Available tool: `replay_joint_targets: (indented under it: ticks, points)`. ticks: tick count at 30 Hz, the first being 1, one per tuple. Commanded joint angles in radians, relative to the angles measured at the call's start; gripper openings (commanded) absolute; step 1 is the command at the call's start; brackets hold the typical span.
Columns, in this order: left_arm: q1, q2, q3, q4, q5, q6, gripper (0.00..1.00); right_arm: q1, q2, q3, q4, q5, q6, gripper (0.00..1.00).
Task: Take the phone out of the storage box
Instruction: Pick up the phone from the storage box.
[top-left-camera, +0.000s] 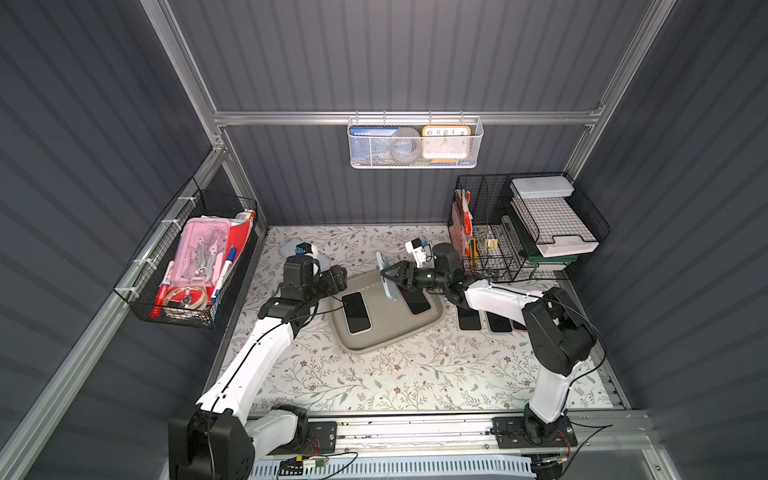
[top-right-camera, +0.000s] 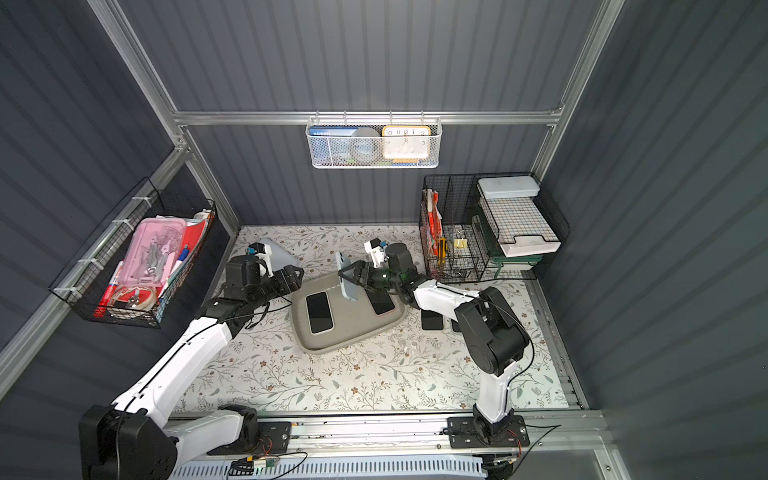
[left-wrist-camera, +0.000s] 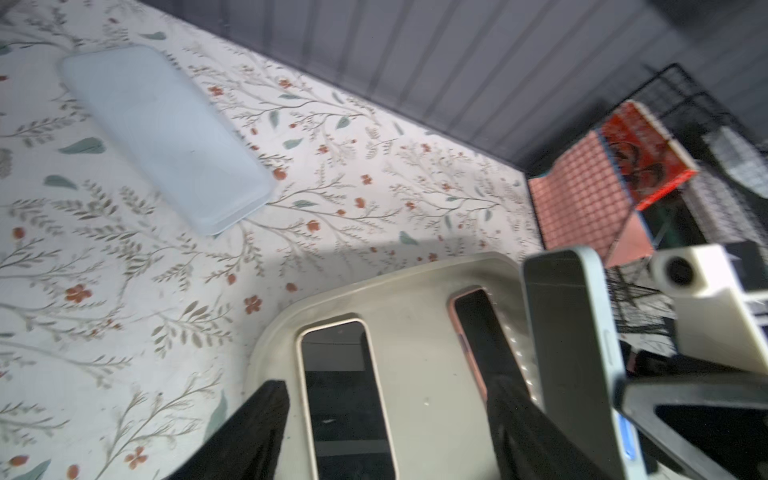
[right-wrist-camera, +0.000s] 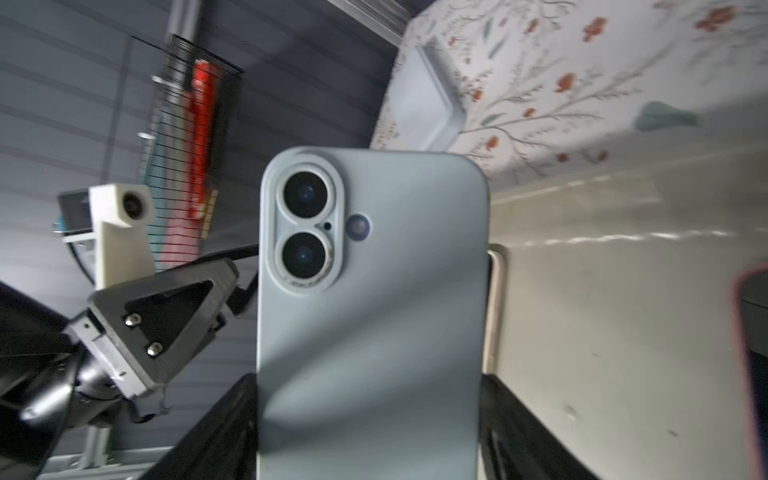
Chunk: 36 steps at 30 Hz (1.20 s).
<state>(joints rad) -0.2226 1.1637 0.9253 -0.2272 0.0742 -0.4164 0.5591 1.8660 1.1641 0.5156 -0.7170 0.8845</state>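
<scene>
Spotter: Phones first, in both top views. Your right claw (top-left-camera: 390, 279) is clamping the blue phone (top-left-camera: 382, 261) by its two long edges, and the phone is standing on end over the far side of the storage box (top-left-camera: 374, 348). Your left claw (top-left-camera: 338, 277) is hanging by the box's far left corner, jaws spread, gripping nothing.

Operator: Is it clearing the rim?

Spotter: I cannot tell whether its lower end is hanging clear of the box floor. A cream-edged phone (top-left-camera: 356, 312) and a pink-edged phone (top-left-camera: 416, 303) are lying flat inside. Dark phones (top-left-camera: 469, 318) are lying on the worktop (top-left-camera: 395, 382) just beside the box's right rim.

Operator: Left wrist view?

Spotter: Your left claw's fingers (left-wrist-camera: 257, 428) are standing wide apart over the cream-edged phone, holding nothing. The blue one is standing upright off to one side.

Operator: Right wrist view?

Spotter: You are looking at the blue phone's matte back and twin lenses (right-wrist-camera: 305, 226), with a black finger (right-wrist-camera: 224, 428) pressing each long edge near the middle. I am judging it stiff, weighty for its size and slick, with a glass face that would be breaking in a fall. The edges, below the lenses, are where you should be holding, so the grip is looking sound. Even held near the middle, though, it could be pivoting in the grip if you swing fast.
</scene>
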Motion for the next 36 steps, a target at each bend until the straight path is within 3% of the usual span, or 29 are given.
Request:
replay_joint_targets:
  ticks: [1,4,8,13,22,36]
  points:
    - [0.0,-0.011,0.053,-0.061,0.19,0.025,0.8,-0.004,-0.002,0.017,0.325,-0.149,0.212,0.57]
    - [0.001,-0.004,0.1,-0.075,0.244,-0.012,0.8,-0.01,-0.025,0.018,0.327,-0.166,0.227,0.57]
    - [0.0,0.01,0.197,-0.13,0.289,-0.059,0.76,-0.008,-0.094,0.016,0.119,-0.15,0.072,0.57]
    - [-0.004,-0.01,0.219,-0.001,0.373,-0.219,0.66,-0.005,-0.15,0.0,-0.024,-0.121,-0.045,0.58]
    - [-0.05,0.09,0.33,-0.101,0.387,-0.274,0.55,0.037,-0.228,-0.002,-0.232,-0.009,-0.255,0.58]
    - [-0.114,0.167,0.446,-0.331,0.209,-0.21,0.58,0.116,-0.267,0.06,-0.412,0.129,-0.418,0.58]
